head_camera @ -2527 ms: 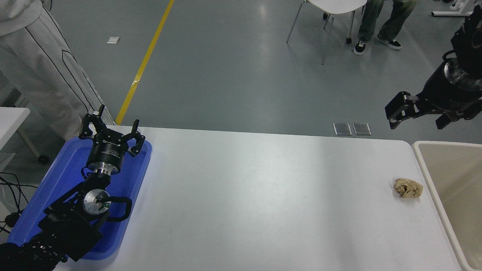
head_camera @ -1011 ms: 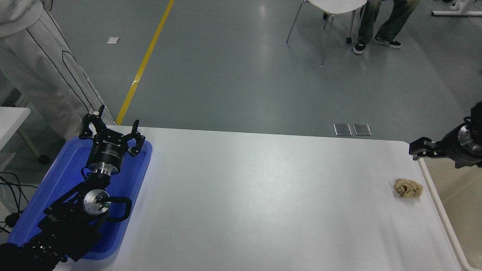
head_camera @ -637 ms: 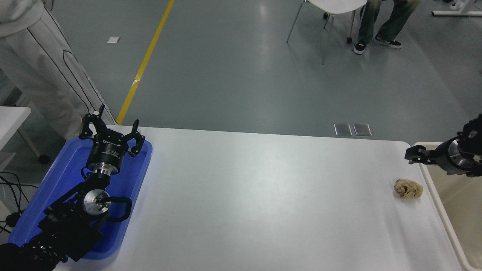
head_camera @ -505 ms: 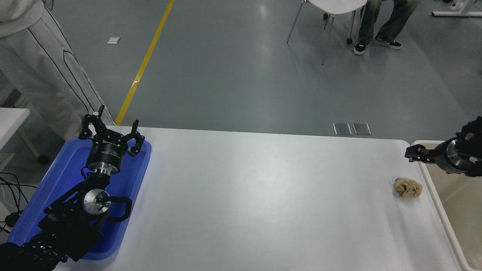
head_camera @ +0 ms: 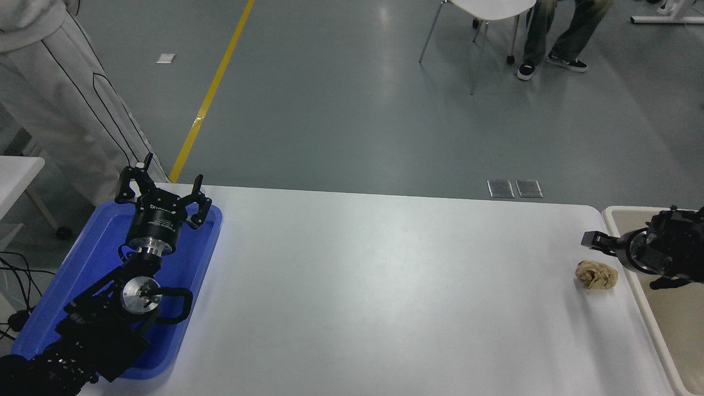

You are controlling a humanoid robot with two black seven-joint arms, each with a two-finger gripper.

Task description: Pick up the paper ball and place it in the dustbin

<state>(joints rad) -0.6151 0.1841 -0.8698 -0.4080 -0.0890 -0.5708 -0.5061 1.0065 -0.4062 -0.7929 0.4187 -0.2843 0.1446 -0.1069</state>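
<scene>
The right gripper hovers just above and beyond the paper ball, finger spread indiscernible; it should straddle the wad squarely before lifting toward the dustbin alongside.

Grey floor — yellow line, white chair

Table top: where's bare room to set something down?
The white table is bare from the blue tray across to the paper ball. It is crowded at the right edge: ball, right gripper, dustbin. The left gripper is parked over the tray.
</scene>
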